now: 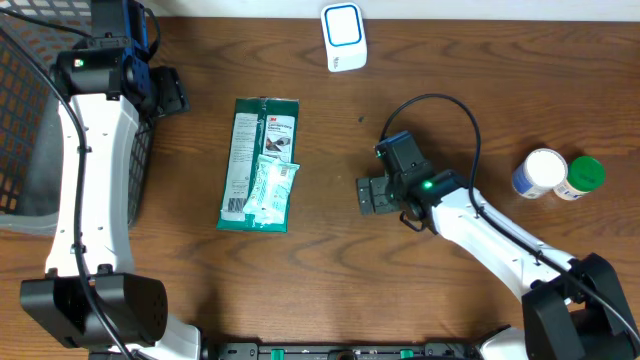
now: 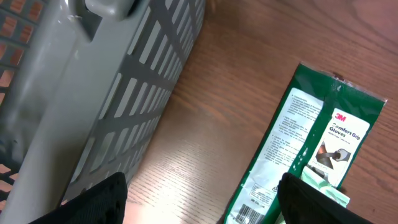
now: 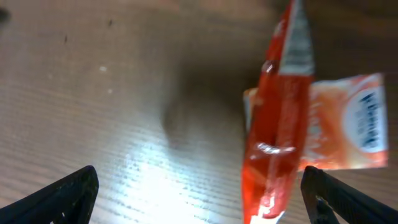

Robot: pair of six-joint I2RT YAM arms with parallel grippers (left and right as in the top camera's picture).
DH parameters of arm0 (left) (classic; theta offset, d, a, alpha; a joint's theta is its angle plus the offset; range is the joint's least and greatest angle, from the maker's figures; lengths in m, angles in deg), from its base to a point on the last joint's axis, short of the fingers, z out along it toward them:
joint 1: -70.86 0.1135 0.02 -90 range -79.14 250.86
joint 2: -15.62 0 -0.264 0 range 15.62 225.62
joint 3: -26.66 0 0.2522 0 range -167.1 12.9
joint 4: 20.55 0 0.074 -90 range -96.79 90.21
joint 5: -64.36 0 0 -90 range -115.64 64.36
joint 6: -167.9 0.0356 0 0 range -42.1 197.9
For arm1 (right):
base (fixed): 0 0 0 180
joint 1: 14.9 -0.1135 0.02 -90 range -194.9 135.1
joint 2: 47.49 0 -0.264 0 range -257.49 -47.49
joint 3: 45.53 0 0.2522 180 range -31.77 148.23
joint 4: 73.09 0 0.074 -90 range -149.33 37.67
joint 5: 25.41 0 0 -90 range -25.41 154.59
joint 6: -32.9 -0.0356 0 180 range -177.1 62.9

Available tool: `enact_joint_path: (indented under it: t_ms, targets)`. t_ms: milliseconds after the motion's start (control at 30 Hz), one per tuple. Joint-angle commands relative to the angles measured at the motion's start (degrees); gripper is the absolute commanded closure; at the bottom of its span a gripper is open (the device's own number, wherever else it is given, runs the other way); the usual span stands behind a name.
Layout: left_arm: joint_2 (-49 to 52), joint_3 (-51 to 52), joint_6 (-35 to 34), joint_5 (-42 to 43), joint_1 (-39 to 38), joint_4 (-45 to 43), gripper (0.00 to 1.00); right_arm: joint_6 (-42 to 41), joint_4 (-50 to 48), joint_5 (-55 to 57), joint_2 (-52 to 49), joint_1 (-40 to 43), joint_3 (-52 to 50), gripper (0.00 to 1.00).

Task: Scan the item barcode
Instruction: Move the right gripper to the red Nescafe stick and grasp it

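Surface: brown wood-grain table [image 1: 330, 290], seen from overhead, with an arm at each side.
Basket: grey slatted basket [image 1: 25, 120] at the table's left edge; the left wrist view shows its wall close up.
Scanner: white scanner [image 1: 343, 36] with a blue-rimmed face, at the far edge near the middle, well apart from both grippers.
Item 1: green glove package [image 1: 258, 150] lying flat left of centre, long side running toward the scanner edge, printed side up. A barcode [image 2: 247, 213] shows at its near corner in the left wrist view.
Item 2: orange packet [image 3: 280, 124], seen only in the right wrist view and blurred; it sits below the right gripper, between the fingers. Whether it lies flat or stands on edge, I cannot tell.
Left gripper: left gripper [image 1: 168, 92] beside the basket's upper corner, left of the glove package and apart from it. Jaws spread, grasping nothing.
Right gripper: right gripper [image 1: 372, 195] right of centre, low over the table. Jaws released wide, both fingertips clear of the orange packet.
Bottles: white bottle [image 1: 538, 172] and green-capped bottle [image 1: 583, 176] touching side by side near the right edge.
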Motion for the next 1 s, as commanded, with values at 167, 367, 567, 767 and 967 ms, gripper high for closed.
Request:
enact_joint_path:
  t_ms: [167,367,567,767,967]
  targets:
    - [0.63,0.33,0.96,-1.55,0.57,0.13,0.22,0.20,2.40,1.90,2.16,4.96,0.90,0.01]
    - [0.63,0.33,0.96,-1.55,0.57,0.13,0.22,0.24,0.28,-2.73,-0.98,4.98,-0.46,0.01]
    - [0.63,0.33,0.96,-1.55,0.57,0.13,0.22,-1.95,-1.53,-10.64,-3.87,3.93,-0.46,0.01]
    - [0.63,0.33,0.96,-1.55,0.57,0.13,0.22,-1.60,-3.50,-18.45,-5.31,0.96,-0.46,0.01]
    - [0.63,0.33,0.96,-1.55,0.57,0.13,0.22,-0.15,-8.94,-25.29,-5.25,-2.89,-0.44,0.01]
